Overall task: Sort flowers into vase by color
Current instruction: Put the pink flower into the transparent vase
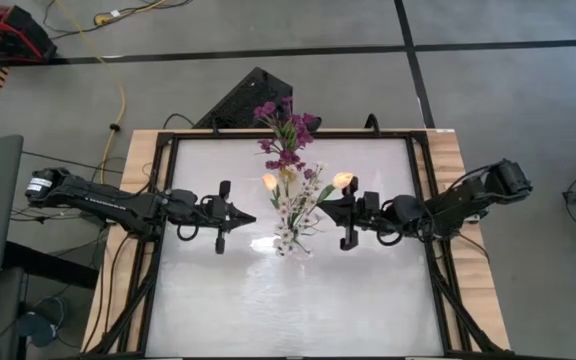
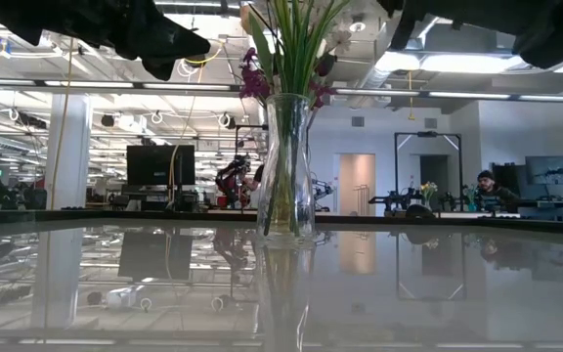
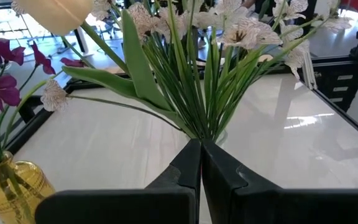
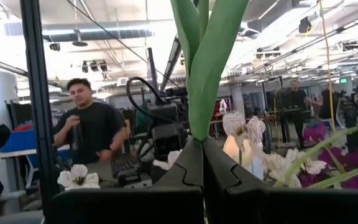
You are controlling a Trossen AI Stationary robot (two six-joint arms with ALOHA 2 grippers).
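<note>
Currently my right gripper (image 1: 320, 207) is clamped on a green stem (image 4: 211, 68), fingers closed tight around it, just beside the clear glass vase (image 2: 287, 166) at the middle of the table (image 1: 368, 300). That stem carries a peach tulip bud (image 1: 343, 181) above my fingers. My left gripper (image 1: 251, 217) hangs on the opposite side of the vase, near it, fingers pressed together and holding nothing. The vase stands upright and holds white blossom sprays (image 1: 298, 212) with long green leaves, and a second peach bud (image 1: 269, 181) rises from the bunch. Purple sprays (image 1: 286, 125) sit at the table's far edge; my left wrist view shows them in an amber vase (image 3: 11, 190). A person (image 4: 87, 127) stands in the room beyond the table.
</note>
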